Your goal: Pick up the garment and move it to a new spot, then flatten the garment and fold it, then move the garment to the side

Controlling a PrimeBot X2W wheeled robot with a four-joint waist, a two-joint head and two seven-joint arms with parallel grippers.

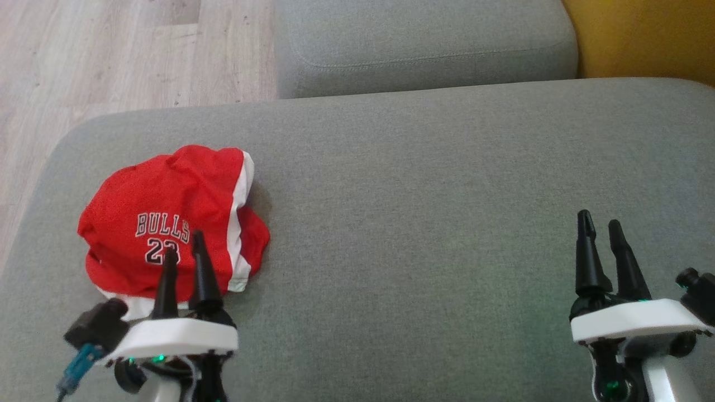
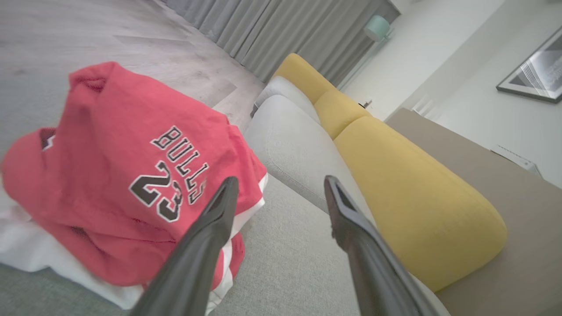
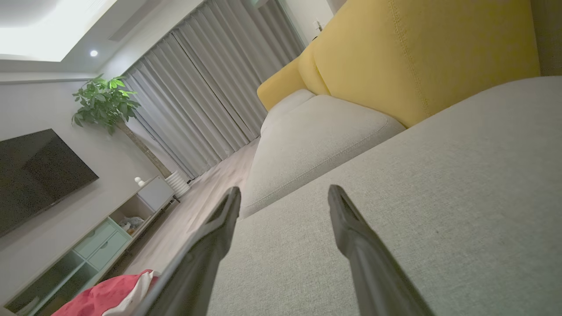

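Since the red garment (image 1: 167, 218) lies crumpled in a heap near the left end of the grey sofa seat (image 1: 424, 184), my left gripper (image 1: 182, 241) hangs at that end, over the heap's near edge. Its fingers are spread and empty, ready, I judge, for the pickup. My right gripper (image 1: 599, 219) sits toward the seat's right end, fingers likewise apart, well clear of the cloth.

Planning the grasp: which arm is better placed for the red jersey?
Left. The open left gripper is at the crumpled red jersey; the right gripper sits far across the grey fabric cushion.
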